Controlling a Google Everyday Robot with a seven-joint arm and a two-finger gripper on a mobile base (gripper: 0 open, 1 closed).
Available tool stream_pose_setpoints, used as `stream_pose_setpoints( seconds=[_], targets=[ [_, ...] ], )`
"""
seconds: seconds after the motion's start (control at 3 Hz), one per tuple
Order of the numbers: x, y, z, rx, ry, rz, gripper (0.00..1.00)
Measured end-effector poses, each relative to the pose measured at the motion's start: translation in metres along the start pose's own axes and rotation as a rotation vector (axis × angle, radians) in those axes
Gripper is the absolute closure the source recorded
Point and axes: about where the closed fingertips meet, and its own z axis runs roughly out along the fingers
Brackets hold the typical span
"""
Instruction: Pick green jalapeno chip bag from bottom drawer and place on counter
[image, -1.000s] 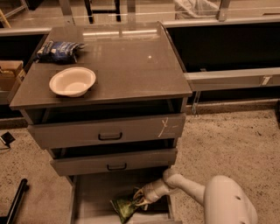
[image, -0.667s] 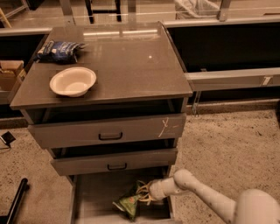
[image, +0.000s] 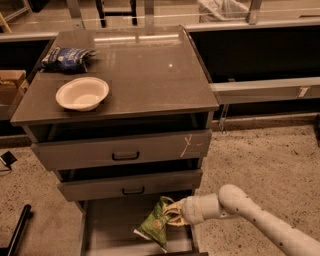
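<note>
While the gripper (image: 171, 216) has its fingers clamped on the top edge of the green jalapeno chip bag (image: 155, 226), the pick looks made, yet the bag hangs tilted low over the open bottom drawer (image: 110, 225), just under the front of the middle drawer (image: 100, 186). What is left, by my judgement, is the larger half: draw the bag out clear of the drawer fronts, raise it, and set it on the counter (image: 150, 70), where bare space lies right of the white bowl (image: 82, 93) and the dark blue chip bag (image: 66, 57).
</note>
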Motion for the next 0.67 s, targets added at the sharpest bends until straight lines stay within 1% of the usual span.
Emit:
stream_pose_setpoints(
  seconds=[0.33, 0.67],
  targets=[
    [-0.063, -0.045, -0.043, 0.007, -0.016, -0.043, 1.00],
    [-0.095, -0.088, -0.082, -0.005, -0.028, -0.006, 1.00]
  ],
)
